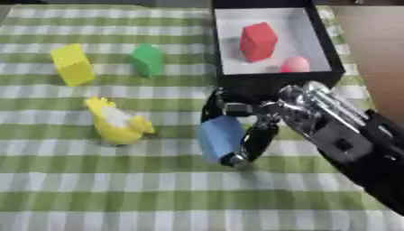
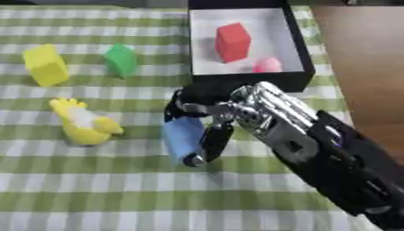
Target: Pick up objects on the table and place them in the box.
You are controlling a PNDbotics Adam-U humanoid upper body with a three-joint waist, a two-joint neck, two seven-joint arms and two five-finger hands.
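Note:
My right hand [image 1: 256, 122] reaches in from the lower right, its fingers and thumb curled round a blue block [image 1: 218, 137] in the middle of the checked cloth. Whether the block rests on the cloth or hangs just above it I cannot tell. The black box [image 1: 274, 79] with a white floor stands just beyond the hand, holding a red block [image 1: 258, 41] and a pink ball [image 1: 295, 64]. On the cloth to the left lie a yellow block [image 1: 72, 64], a green block [image 1: 147, 59] and a yellow-and-white toy [image 1: 117, 121]. The left hand shows in neither view.
A green-and-white checked cloth [image 1: 118, 189] covers the table. Bare brown tabletop [image 2: 363, 54] shows along the right side, past the box.

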